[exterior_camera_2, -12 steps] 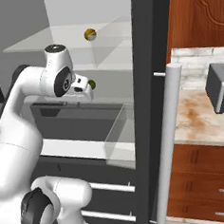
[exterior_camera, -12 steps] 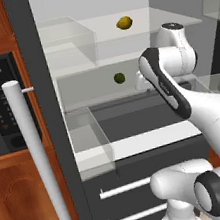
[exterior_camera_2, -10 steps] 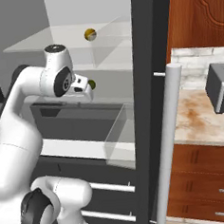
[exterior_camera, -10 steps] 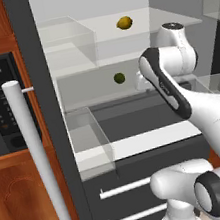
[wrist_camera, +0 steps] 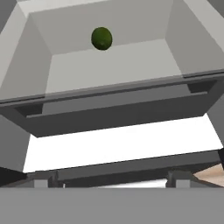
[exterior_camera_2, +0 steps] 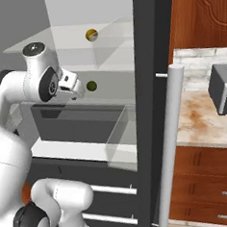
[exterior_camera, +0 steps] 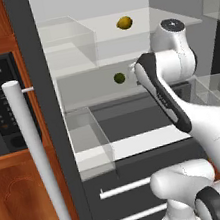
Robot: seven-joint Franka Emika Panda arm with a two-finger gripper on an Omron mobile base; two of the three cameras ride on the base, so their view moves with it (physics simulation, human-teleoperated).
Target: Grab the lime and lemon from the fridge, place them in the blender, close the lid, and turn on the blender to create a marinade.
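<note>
Only the arm appears to have shifted since the earlier frames: fruit and fridge sit as they did. From the base, the white arm rises, bends at its elbow and reaches forward into the open fridge, wrist level with the middle shelf. Its gripper points toward the back wall, fingers spread wide with nothing between them. On that middle shelf the lime rests near the rear, just ahead of the gripper and apart from it; in the hand view it sits high, slightly left of centre. One shelf up, the lemon lies toward the back. A long white door handle stands upright at the fridge's front edge.
</note>
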